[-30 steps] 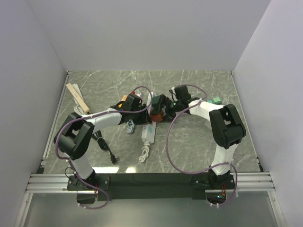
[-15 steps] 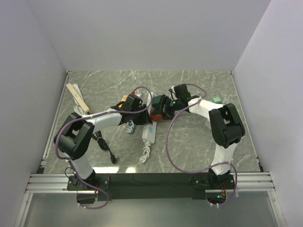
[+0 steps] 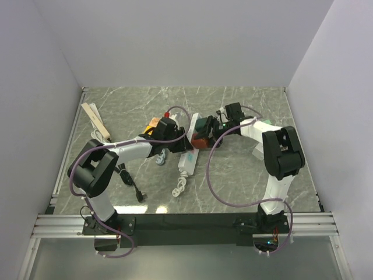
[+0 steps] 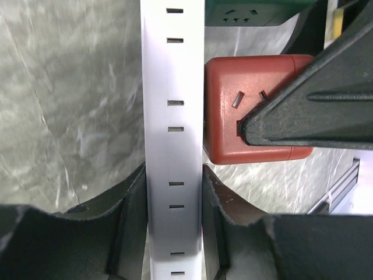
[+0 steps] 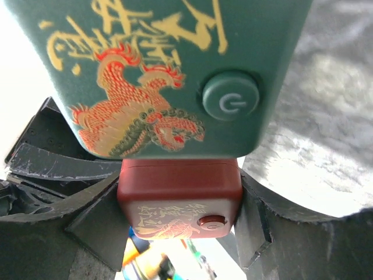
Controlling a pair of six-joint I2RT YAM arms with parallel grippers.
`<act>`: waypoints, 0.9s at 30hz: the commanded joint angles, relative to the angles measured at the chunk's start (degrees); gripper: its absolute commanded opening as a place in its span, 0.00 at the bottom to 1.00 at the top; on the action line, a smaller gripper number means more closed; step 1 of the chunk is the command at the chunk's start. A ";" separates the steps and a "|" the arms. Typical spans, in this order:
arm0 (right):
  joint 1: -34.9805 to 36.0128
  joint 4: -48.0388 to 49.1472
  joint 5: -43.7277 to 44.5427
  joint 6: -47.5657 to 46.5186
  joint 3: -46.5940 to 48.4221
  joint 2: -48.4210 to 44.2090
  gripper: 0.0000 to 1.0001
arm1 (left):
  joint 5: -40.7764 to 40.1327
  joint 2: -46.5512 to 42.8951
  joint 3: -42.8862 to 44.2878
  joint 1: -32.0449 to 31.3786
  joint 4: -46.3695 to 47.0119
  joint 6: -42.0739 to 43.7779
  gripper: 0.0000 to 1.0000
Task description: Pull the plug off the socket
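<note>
A white power strip (image 3: 187, 157) lies lengthwise mid-table. My left gripper (image 3: 175, 135) is shut on it; in the left wrist view the strip (image 4: 173, 116) sits tight between both fingers (image 4: 131, 221). A red socket cube (image 3: 200, 142) rests against the strip's right side, with a dark green cube (image 3: 204, 124) joined to it behind. My right gripper (image 3: 213, 129) is shut on the red cube (image 5: 179, 201), which butts against the green dragon-printed cube (image 5: 163, 76). Whether the red cube's prongs sit in the strip is hidden.
A wooden block (image 3: 95, 119) lies far left. A black cable with a plug (image 3: 131, 184) trails by the left arm. A coiled white cord (image 3: 179, 188) lies near the strip's front end. An orange-yellow item (image 3: 152, 123) sits behind the left gripper. Walls enclose three sides.
Both grippers and the red and green cubes have shifted right. The white strip has swung so that more of its far end shows beside the cubes.
</note>
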 commanded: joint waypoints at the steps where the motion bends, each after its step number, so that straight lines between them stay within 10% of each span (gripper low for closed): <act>1: -1.33 13.11 9.80 6.15 -5.58 -7.65 0.00 | -0.83 0.90 -1.54 1.14 -10.24 1.67 0.01; 11: 11.42 17.70 25.04 14.16 -15.35 -16.28 0.00 | -1.09 3.28 2.33 1.05 -11.11 1.75 0.01; 20: -1.12 -5.82 11.34 -3.32 3.61 -7.42 0.00 | -1.27 3.10 1.19 1.14 -11.03 1.84 0.00; 27: -2.64 -5.26 4.30 -5.55 5.24 -5.11 0.00 | -1.36 3.72 1.54 1.14 -11.11 1.93 0.01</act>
